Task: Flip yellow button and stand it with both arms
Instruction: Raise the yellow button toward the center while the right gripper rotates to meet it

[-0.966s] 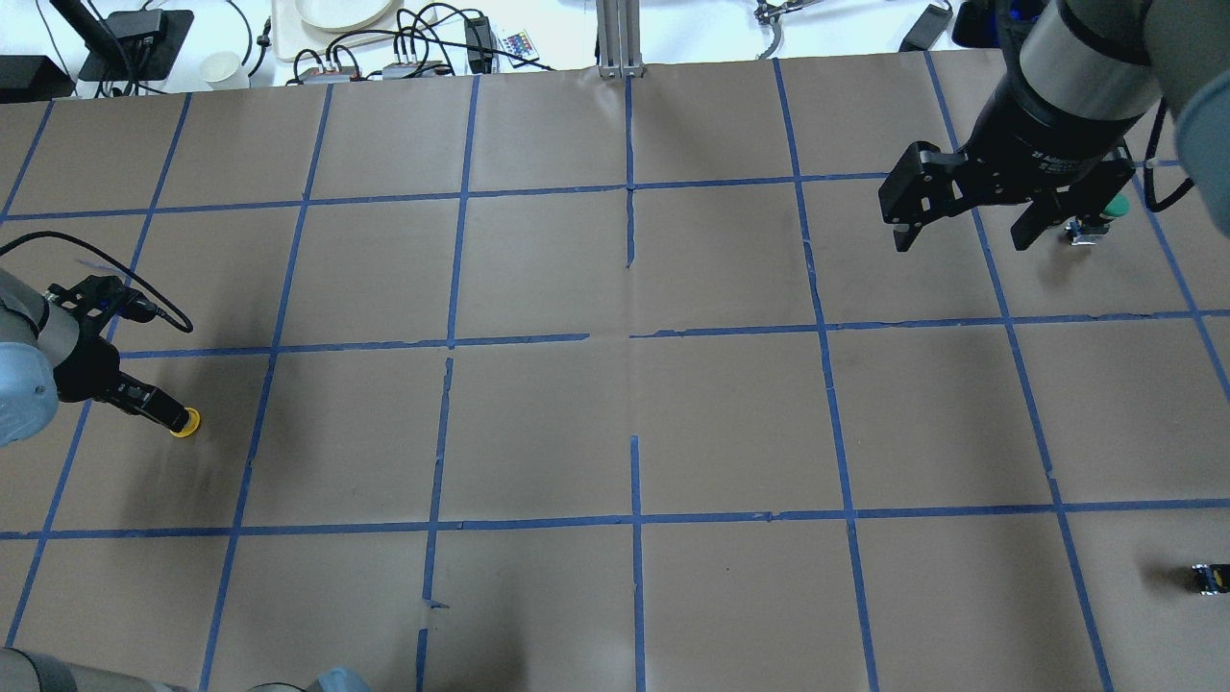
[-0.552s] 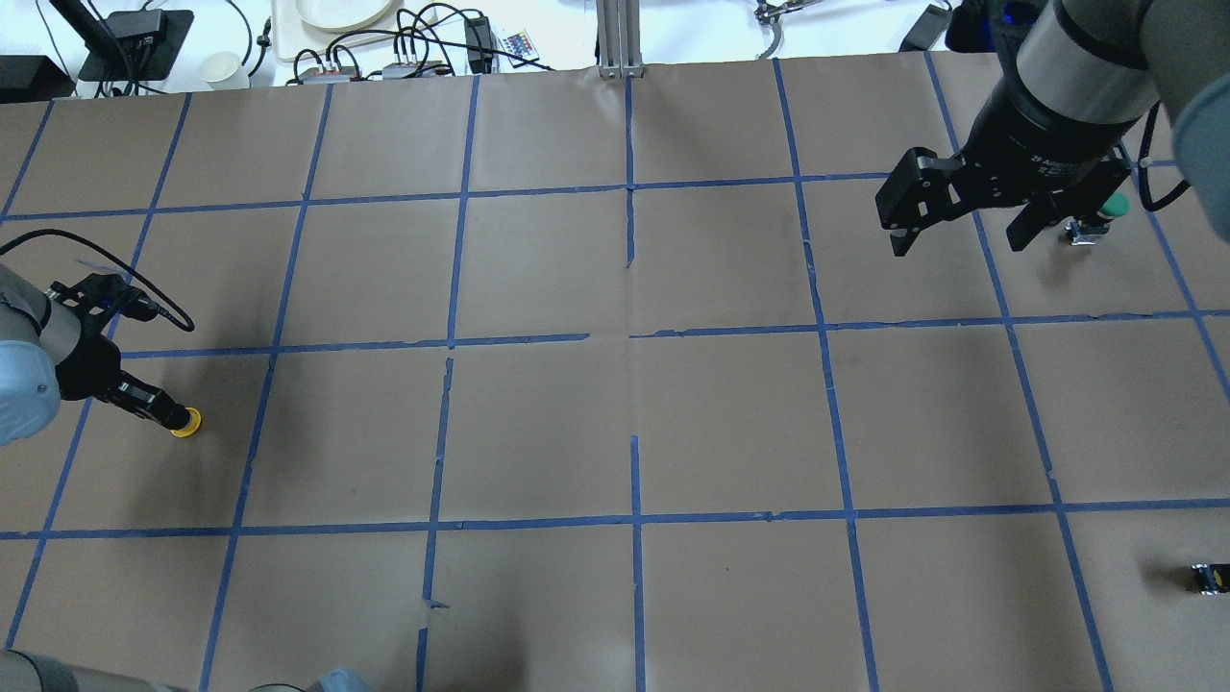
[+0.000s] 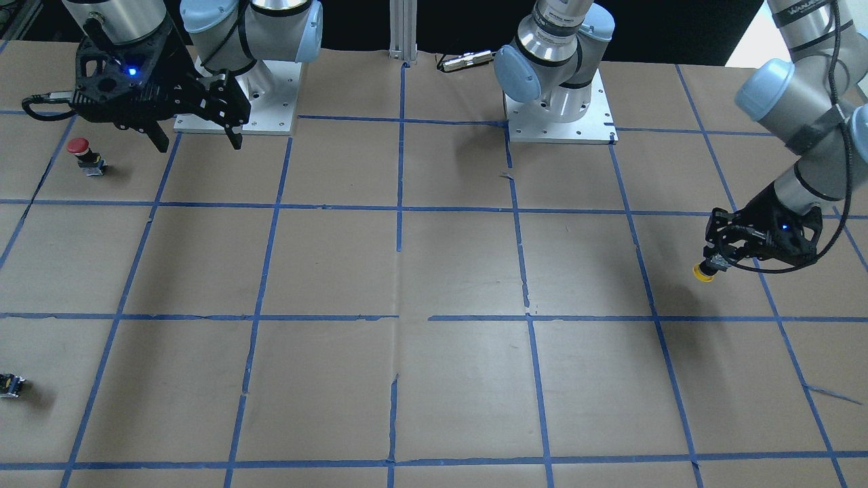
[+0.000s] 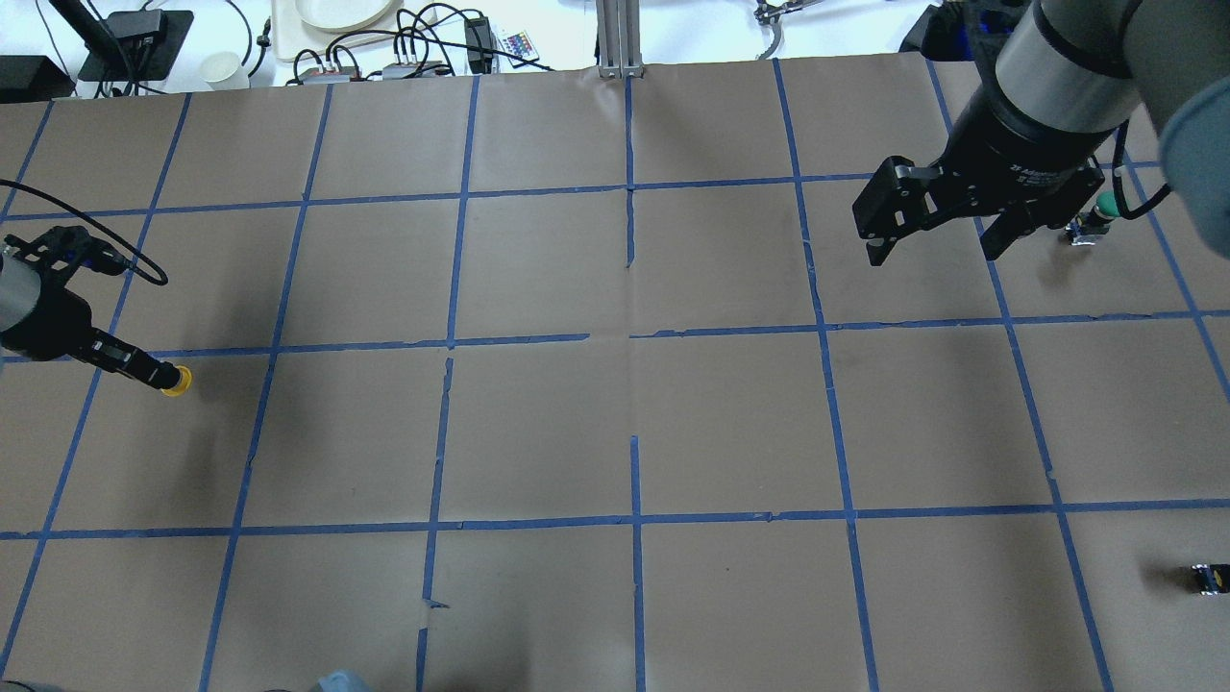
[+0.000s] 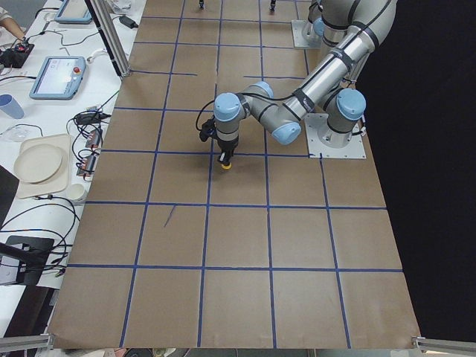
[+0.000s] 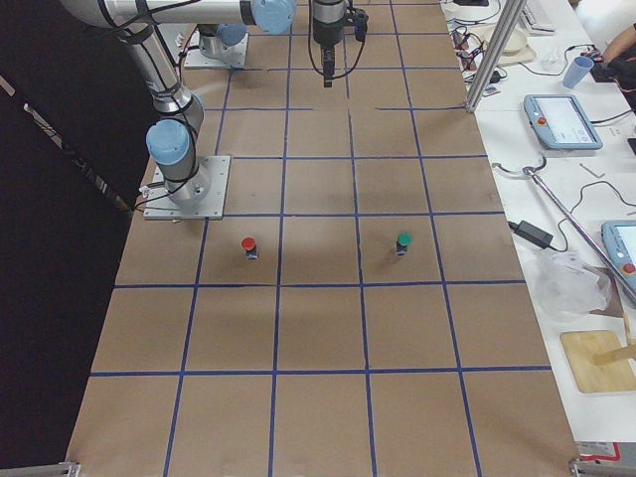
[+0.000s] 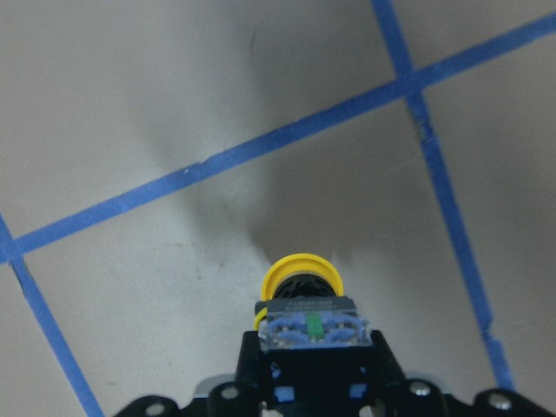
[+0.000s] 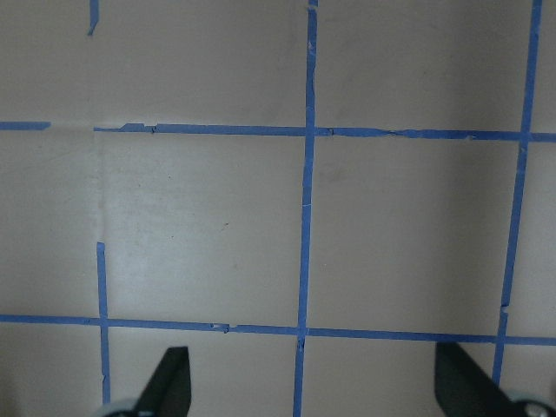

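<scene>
My left gripper (image 4: pixel 154 371) is shut on the yellow button (image 4: pixel 176 381) at the table's left side. It grips the black-grey contact block (image 7: pixel 313 328), and the yellow cap (image 7: pixel 302 276) points away from the jaws, down toward the paper and well above it. The button also shows in the front view (image 3: pixel 702 272) and the left view (image 5: pixel 225 163). My right gripper (image 4: pixel 932 252) is open and empty, high over the far right squares. Its fingers (image 8: pixel 171 382) frame bare paper.
A green-capped button (image 4: pixel 1105 210) stands just right of my right gripper. A red-capped button (image 3: pixel 80 150) stands near the right arm's base. That button's dark block (image 4: pixel 1208 577) shows at the near right edge of the top view. Cables and dishes lie beyond the far edge.
My left gripper has lifted the yellow button and carried it farther from the robot. My right gripper has drifted a little to the left, still open.
</scene>
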